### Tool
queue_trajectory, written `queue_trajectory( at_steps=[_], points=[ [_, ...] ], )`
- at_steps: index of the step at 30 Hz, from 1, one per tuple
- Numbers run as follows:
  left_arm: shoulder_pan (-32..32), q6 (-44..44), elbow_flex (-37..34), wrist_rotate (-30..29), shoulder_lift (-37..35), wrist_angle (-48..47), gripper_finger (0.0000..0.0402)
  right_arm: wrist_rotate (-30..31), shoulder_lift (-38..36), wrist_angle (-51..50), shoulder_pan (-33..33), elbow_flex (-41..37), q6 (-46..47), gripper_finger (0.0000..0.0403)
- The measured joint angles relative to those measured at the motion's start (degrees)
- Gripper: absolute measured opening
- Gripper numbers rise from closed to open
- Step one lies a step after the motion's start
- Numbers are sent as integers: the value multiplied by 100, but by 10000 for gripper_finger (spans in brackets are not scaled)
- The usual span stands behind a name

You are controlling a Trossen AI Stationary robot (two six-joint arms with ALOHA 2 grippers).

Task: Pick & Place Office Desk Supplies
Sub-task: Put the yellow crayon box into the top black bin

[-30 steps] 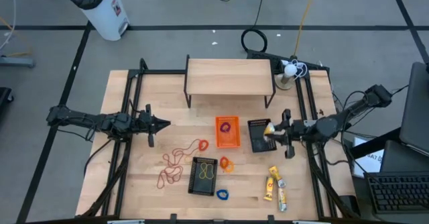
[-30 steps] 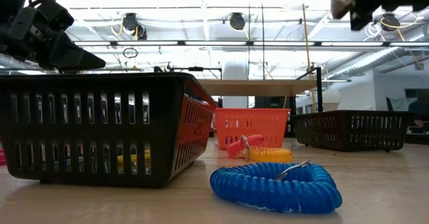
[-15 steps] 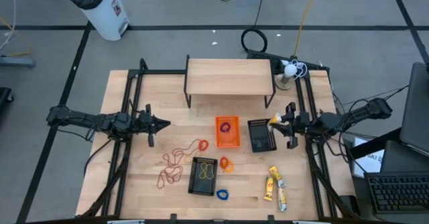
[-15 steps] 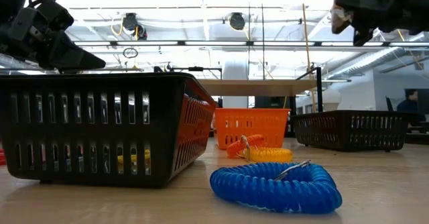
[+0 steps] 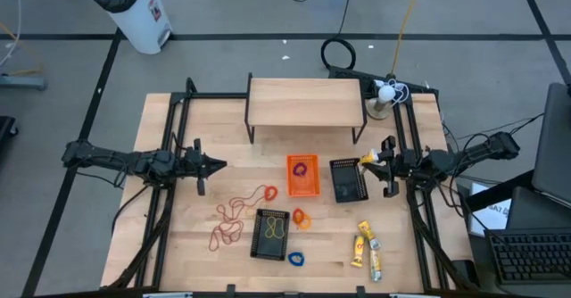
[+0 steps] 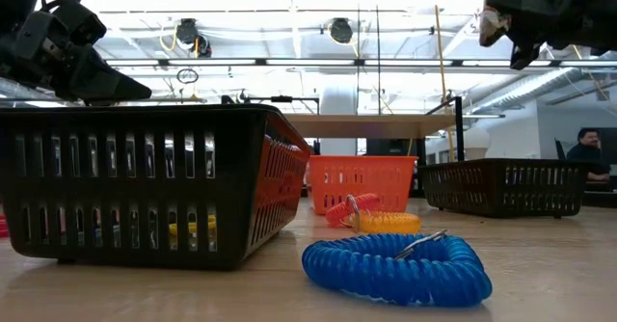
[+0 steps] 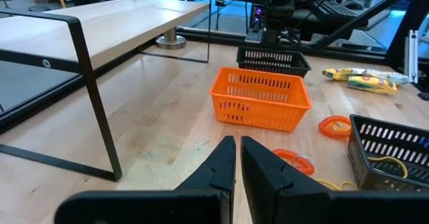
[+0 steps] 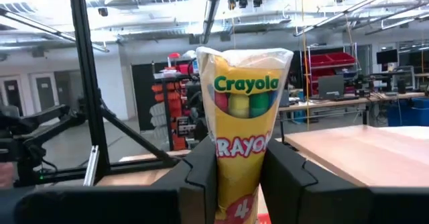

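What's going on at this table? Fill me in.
The right gripper holds a Crayola crayon packet pinched between its fingers, raised just beside the far black basket. The left gripper waits shut over the table's left side. Two more crayon packets, rubber bands and coil rings lie loose on the table.

The tabletop (image 5: pixel 178 244) is seen whole from straight overhead. It is viewed level from its surface, close behind a blue coil (image 6: pixel 395 269). Each wrist view is aimed forward along its arm. The orange basket (image 5: pixel 302 175) is shared by three views.
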Motion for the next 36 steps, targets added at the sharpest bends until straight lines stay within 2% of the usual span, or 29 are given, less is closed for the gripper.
queue_trajectory(
  at_steps=[6,12,17,21,24,27,36],
  points=[
    [0,11,0,-34,-1,7,26,2,460,-773,11,745,79,69],
    [0,13,0,-47,1,2,26,87,1542,-2124,11,1955,409,78],
    [0,-6,0,-44,-1,4,26,659,2566,-3666,-1,2987,904,69],
    [0,1,0,-44,-1,4,26,651,3271,-5106,-163,3645,1605,75],
    [0,4,0,-46,-1,4,26,609,3769,-5924,-397,3852,2022,73],
    [2,10,0,-46,-1,4,26,134,4193,-6377,-705,3901,2120,69],
    [2,15,0,-46,1,4,26,-992,5369,-6489,-1429,3914,1976,74]
  ],
)
